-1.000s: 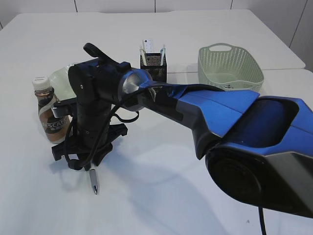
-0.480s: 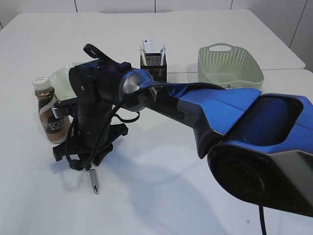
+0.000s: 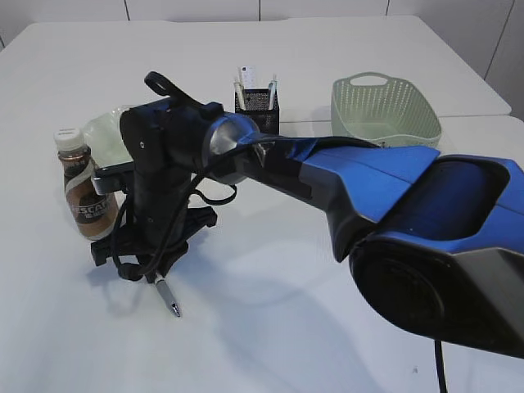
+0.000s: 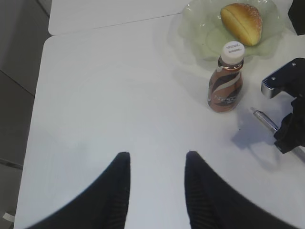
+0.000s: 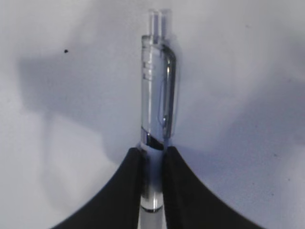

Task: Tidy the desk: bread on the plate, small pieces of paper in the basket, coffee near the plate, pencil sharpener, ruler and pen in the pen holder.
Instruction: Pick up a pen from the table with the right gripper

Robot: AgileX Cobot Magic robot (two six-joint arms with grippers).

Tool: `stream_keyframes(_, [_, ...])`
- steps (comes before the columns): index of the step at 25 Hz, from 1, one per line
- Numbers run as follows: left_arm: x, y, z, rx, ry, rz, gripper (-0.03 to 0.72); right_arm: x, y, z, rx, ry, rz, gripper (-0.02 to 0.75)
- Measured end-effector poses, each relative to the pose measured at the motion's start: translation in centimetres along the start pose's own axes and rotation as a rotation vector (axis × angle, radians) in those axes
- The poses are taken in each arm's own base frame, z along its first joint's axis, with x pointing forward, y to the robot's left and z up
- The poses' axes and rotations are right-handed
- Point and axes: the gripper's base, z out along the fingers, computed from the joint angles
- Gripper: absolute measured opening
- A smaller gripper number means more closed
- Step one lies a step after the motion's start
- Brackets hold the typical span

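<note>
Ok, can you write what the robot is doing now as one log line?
right pincer: shut on pen | pen: on desk | left pincer: open, empty | bread: on plate

One Nescafe coffee bottle [image 3: 84, 196], one bread roll [image 4: 241, 23] on one pale green glass plate [image 4: 200, 36], one pen [image 3: 168, 295], one black mesh pen holder [image 3: 257, 107] and one sage-green basket [image 3: 384, 110] share one white desk [image 3: 278, 270] with two robot arms.
</note>
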Motion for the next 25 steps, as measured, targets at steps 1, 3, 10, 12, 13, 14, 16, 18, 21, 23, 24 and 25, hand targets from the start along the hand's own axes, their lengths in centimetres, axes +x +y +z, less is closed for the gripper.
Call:
stream_keyframes(1, [0.0,0.0,0.0,0.0,0.0,0.0,0.267,0.0,-0.2,0.0,-0.005,0.0,0.011,0.119])
stream_keyframes(3, [0.0,0.0,0.0,0.0,0.0,0.0,0.267,-0.1,-0.3,-0.1,-0.016,0.002,0.026,0.119])
stream_keyframes(10, [0.0,0.0,0.0,0.0,0.0,0.0,0.267,-0.5,-2.6,-0.6,-0.032,0.007,0.088,0.118])
stream_keyframes(12, [0.0,0.0,0.0,0.0,0.0,0.0,0.267,-0.5,-3.0,-0.8,-0.027,0.006,0.098,0.118])
stream_keyframes(13, [0.0,0.0,0.0,0.0,0.0,0.0,0.267,-0.5,-3.0,-0.9,-0.027,0.006,0.098,0.118])
stream_keyframes(14, [0.0,0.0,0.0,0.0,0.0,0.0,0.267,-0.5,-3.1,-1.0,-0.02,0.007,0.095,0.118])
stream_keyframes(16, [0.0,0.0,0.0,0.0,0.0,0.0,0.267,-0.5,-3.2,-1.5,-0.011,0.004,0.092,0.118])
stream_keyframes(18, [0.0,0.0,0.0,0.0,0.0,0.0,0.267,-0.6,-3.1,-2.5,-0.008,-0.016,0.087,0.118])
stream_keyframes(21, [0.0,0.0,0.0,0.0,0.0,0.0,0.267,-0.7,-3.0,-4.1,0.001,-0.045,0.078,0.117])
stream_keyframes(23, [0.0,0.0,0.0,0.0,0.0,0.0,0.267,-0.8,-2.9,-5.0,0.0,-0.063,0.075,0.117])
stream_keyframes(24, [0.0,0.0,0.0,0.0,0.0,0.0,0.267,-0.9,-2.8,-6.1,0.0,-0.083,0.071,0.117])
stream_keyframes(25, [0.0,0.0,0.0,0.0,0.0,0.0,0.267,-0.9,-2.8,-6.4,0.001,-0.089,0.069,0.117])
